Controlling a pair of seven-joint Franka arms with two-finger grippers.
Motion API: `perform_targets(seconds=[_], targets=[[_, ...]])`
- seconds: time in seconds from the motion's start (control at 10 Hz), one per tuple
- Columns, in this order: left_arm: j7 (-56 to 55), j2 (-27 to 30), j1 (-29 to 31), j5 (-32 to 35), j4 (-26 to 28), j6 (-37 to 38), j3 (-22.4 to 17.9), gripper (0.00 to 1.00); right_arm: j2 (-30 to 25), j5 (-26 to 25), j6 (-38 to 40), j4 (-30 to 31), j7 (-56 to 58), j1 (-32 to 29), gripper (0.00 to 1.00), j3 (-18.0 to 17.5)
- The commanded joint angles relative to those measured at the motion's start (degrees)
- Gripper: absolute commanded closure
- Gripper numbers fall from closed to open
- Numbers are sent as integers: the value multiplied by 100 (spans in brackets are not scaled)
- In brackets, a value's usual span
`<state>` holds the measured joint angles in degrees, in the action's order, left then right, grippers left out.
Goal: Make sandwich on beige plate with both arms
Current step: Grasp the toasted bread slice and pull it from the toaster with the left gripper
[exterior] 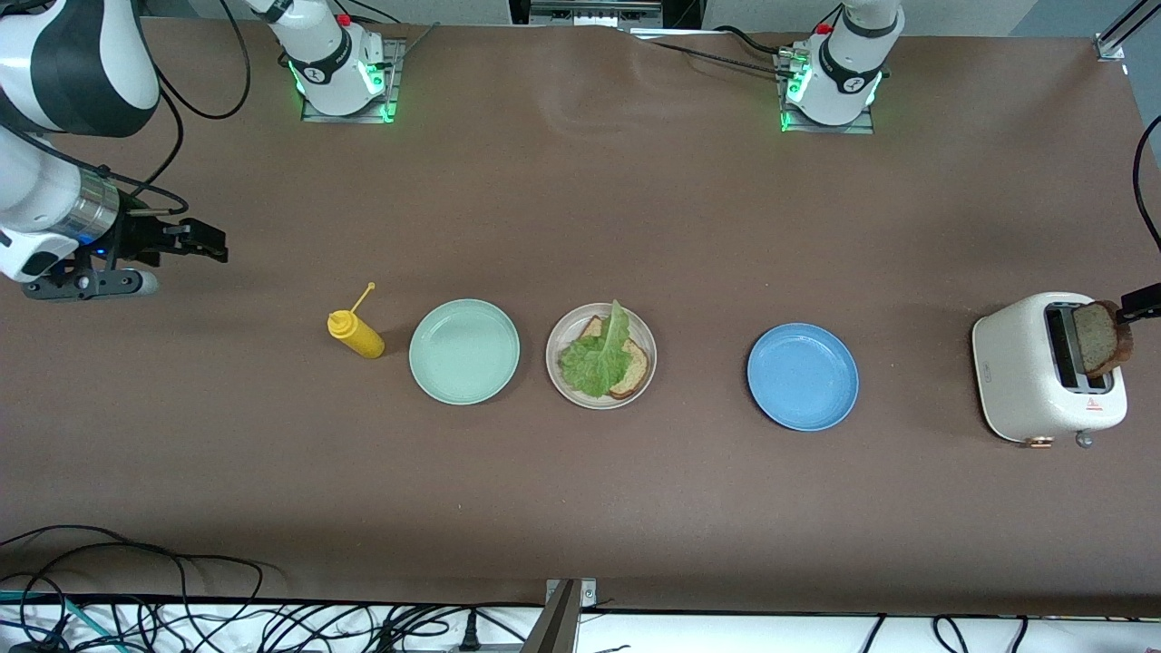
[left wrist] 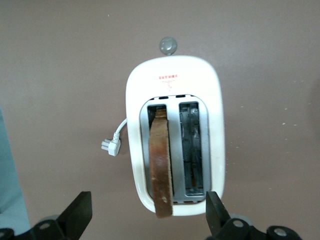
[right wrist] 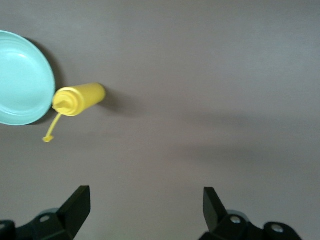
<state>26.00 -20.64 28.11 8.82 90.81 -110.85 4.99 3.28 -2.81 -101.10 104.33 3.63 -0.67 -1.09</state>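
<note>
The brown table (exterior: 580, 209) carries everything, with the two arm bases along its edge farthest from the front camera. The right arm (exterior: 63, 136) hangs over the bare table at its own end and waits; the right gripper (right wrist: 146, 210) is spread wide and holds nothing, with the mint-green plate (right wrist: 20, 80) and the yellow squeeze bottle (right wrist: 80, 98) visible past it. The white toaster (exterior: 1048, 367) stands at the left arm's end of the table. The left gripper (left wrist: 147, 215) hovers directly over it, fingers (left wrist: 77, 212) wide apart and empty, straddling the toaster's end. A slice of bread (left wrist: 161, 165) stands upright in one slot, rising above the top; the other slot is empty.

Three plates lie in a row between bottle and toaster: mint-green, then the beige plate (exterior: 560, 376), then the blue plate (exterior: 803, 376) nearest the toaster. On the beige plate rests a second bread slice (exterior: 637, 363) with a lettuce leaf (exterior: 599, 358) laid over it. A small white plug (left wrist: 111, 146) lies beside the toaster.
</note>
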Motion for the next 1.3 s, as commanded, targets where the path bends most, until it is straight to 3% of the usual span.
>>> perform_targets(seconds=[0.0,0.2,0.3,0.4,0.5,0.6,0.7,1.2], targets=[[2,-273,72,-160,-90,-33,73,2,-73,-168,196,-124,-152,-117,0,-119],[-15,-422,150,-205,-81,-16,73,22,-74,-202,432,-80,-413,-99,0,-128],[-7,-432,142,-231,-89,10,73,49,-65,-203,398,-97,-451,-108,0,-93],[28,-441,150,-240,-107,19,73,68,-91,-220,432,-89,-512,-91,0,-93],[-7,-449,151,-240,-107,45,73,78,-117,-211,450,-88,-652,-82,0,-102],[-7,-450,151,-240,-107,54,73,95,-117,-159,450,-106,-618,-82,0,-110],[-16,-450,142,-240,-107,63,81,100,-109,-124,442,-132,-627,-47,0,-128],[-34,-161,107,-486,-334,325,125,100,-117,-106,450,-124,-644,41,0,-313]])
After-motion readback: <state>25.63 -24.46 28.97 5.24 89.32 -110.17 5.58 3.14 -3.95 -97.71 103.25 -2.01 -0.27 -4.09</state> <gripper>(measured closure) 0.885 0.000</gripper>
